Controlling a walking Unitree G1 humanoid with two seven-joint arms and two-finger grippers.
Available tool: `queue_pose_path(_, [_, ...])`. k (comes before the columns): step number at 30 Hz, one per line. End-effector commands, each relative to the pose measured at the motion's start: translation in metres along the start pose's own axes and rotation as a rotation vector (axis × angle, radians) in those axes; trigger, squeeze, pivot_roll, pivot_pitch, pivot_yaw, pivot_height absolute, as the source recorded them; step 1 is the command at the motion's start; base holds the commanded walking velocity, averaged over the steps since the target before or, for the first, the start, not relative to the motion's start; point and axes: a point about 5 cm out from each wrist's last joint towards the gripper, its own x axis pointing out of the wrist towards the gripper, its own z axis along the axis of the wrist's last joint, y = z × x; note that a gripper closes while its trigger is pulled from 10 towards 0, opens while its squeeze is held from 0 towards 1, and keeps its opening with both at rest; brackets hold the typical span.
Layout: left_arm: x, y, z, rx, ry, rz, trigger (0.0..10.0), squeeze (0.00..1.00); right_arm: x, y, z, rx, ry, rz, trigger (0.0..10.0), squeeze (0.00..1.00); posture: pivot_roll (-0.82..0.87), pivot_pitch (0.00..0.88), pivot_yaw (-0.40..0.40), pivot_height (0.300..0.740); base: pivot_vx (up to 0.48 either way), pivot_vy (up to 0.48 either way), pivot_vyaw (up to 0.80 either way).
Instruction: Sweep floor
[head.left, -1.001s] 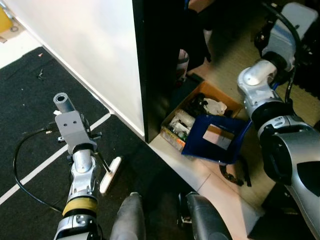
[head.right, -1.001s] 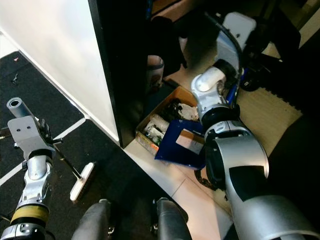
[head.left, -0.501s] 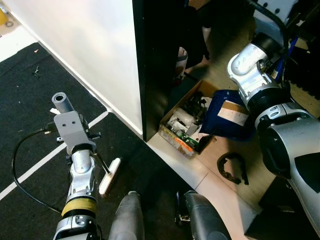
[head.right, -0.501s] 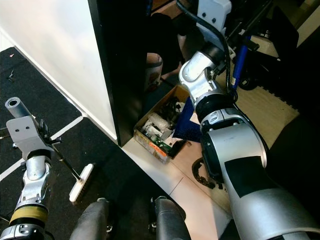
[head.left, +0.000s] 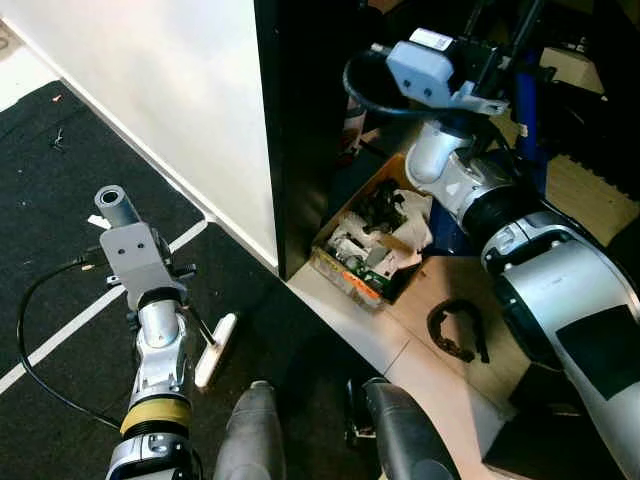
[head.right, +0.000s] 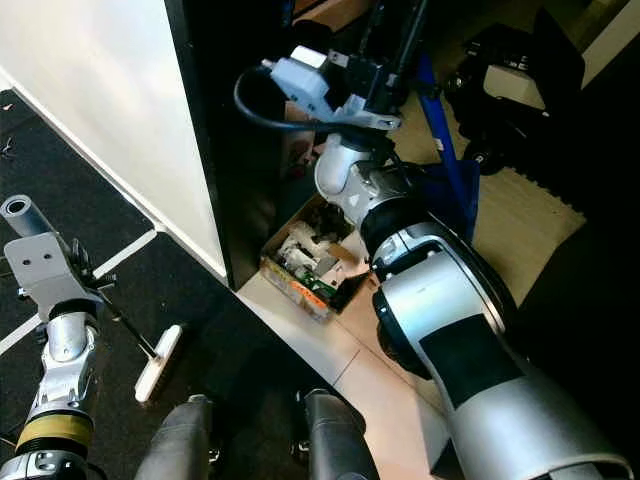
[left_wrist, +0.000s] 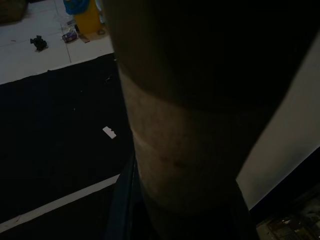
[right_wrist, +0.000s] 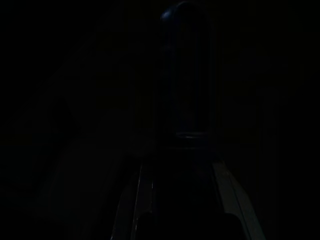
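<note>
Nearest you, your left arm is reaching down over the black mat, and the one broom is lying with its pale head on that mat just inside the mat's edge where it meets the tile floor. The thin handle is running up toward your left gripper, which suggests you are holding it ready to sweep; whether the fingers are clamped on it I cannot tell. In the left wrist view a thick blurred shaft is sitting right in front of the lens.

Beyond the mat's edge, one black curved object is lying on the tile. Just past it one open cardboard box of mixed clutter is sitting against the foot of the dark panel, probably parked out of the walkway.

Farthest off, your right arm is stretching up over the box, and your right gripper is meeting one blue upright handle, likely the dustpan's. In the dark right wrist view two fingers are standing apart around a dark looped grip.
</note>
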Motion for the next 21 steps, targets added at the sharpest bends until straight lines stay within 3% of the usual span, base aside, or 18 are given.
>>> queue_pose_path(1, [0.000, 0.005, 0.000, 0.030, -0.003, 0.008, 10.0, 0.00, -0.001, -0.002, 0.000, -0.006, -0.035, -0.025, 10.0, 0.00, 0.06, 0.188, -0.134, 0.740, 0.000, 0.000, 0.00])
queue_pose_path(6, [0.000, 0.005, 0.000, 0.031, -0.002, 0.012, 10.0, 0.00, 0.004, -0.008, -0.008, -0.040, 0.003, -0.063, 10.0, 0.00, 0.06, 0.185, -0.133, 0.740, 0.000, 0.000, 0.00])
queue_pose_path(10, [0.000, 0.006, 0.000, 0.032, 0.000, 0.015, 10.0, 0.00, 0.020, -0.016, -0.022, -0.074, 0.119, -0.113, 10.0, 0.00, 0.07, 0.179, -0.132, 0.740, 0.000, 0.000, 0.00])
queue_pose_path(11, [0.002, 0.008, 0.002, 0.027, -0.001, 0.022, 10.0, 0.00, 0.048, -0.032, -0.049, -0.067, 0.399, -0.172, 10.0, 0.00, 0.07, 0.171, -0.128, 0.740, 0.000, 0.000, 0.00])
queue_pose_path(12, [0.002, 0.008, 0.002, 0.027, -0.001, 0.022, 10.0, 0.00, 0.048, -0.032, -0.049, -0.067, 0.399, -0.172, 10.0, 0.00, 0.07, 0.171, -0.128, 0.740, 0.000, 0.000, 0.00])
queue_pose_path(14, [0.004, 0.010, 0.003, 0.025, -0.003, 0.026, 10.0, 0.00, 0.067, -0.046, -0.067, -0.001, 0.564, -0.181, 10.0, 0.00, 0.07, 0.164, -0.122, 0.740, 0.000, 0.000, 0.00])
queue_pose_path(15, [0.005, 0.010, 0.004, 0.026, -0.005, 0.026, 10.0, 0.00, 0.082, -0.055, -0.074, 0.061, 0.570, -0.147, 10.0, 0.00, 0.07, 0.155, -0.112, 0.740, 0.000, 0.000, 0.00])
queue_pose_path(16, [0.005, 0.010, 0.004, 0.026, -0.005, 0.026, 10.0, 0.00, 0.082, -0.055, -0.074, 0.061, 0.570, -0.147, 10.0, 0.00, 0.07, 0.155, -0.112, 0.740, 0.000, 0.000, 0.00])
queue_pose_path(17, [0.008, 0.011, 0.007, 0.026, -0.012, 0.024, 10.0, 0.00, 0.108, -0.075, -0.080, 0.175, 0.508, -0.142, 10.0, 0.00, 0.07, 0.153, -0.106, 0.740, 0.000, 0.000, 0.00])
queue_pose_path(18, [0.008, 0.011, 0.007, 0.026, -0.012, 0.024, 10.0, 0.00, 0.108, -0.075, -0.080, 0.175, 0.508, -0.142, 10.0, 0.00, 0.07, 0.153, -0.106, 0.740, 0.000, 0.000, 0.00])
queue_pose_path(21, [0.010, 0.012, 0.009, 0.030, -0.017, 0.015, 10.0, 0.00, 0.138, -0.112, -0.092, 0.279, 0.502, -0.226, 10.0, 0.00, 0.06, 0.147, -0.085, 0.740, 0.000, 0.000, 0.00])
